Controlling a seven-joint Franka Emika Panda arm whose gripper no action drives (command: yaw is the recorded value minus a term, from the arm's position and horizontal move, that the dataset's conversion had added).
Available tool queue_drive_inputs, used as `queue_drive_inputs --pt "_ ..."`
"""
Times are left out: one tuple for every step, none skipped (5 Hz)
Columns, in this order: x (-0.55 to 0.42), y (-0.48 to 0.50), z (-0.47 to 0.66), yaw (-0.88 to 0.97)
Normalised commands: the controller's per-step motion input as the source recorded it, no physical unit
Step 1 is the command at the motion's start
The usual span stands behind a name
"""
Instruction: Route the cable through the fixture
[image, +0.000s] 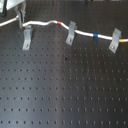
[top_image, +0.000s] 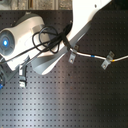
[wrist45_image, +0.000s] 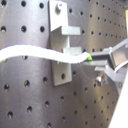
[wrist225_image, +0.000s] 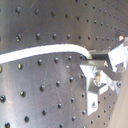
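Black perforated board (image: 65, 95); gripper (wrist45_image: 102, 60) clamped on the white cable (image: 45, 23), at the upright fixture's (image: 26, 37) twelve o'clock in the first exterior view.

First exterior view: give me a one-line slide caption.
White cable draped across three grey clips on a black perforated board, the end effector holding it just above the upright fixture.
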Motion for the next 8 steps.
queue_drive_inputs --pt "0.006 -0.219 -0.32 -0.42" --pt "-0.089 -0.084 -0.18 -0.13" --pt "-0.025 -0.026 0.00 0.00" --pt "-0.020 0.114 0.14 0.07" --pt "-0.062 0.254 0.13 -0.20" --pt "-0.094 0.360 0.00 -0.40" --pt "-0.059 0.379 0.00 -0.33" --pt "0.031 0.484 0.00 -0.31"
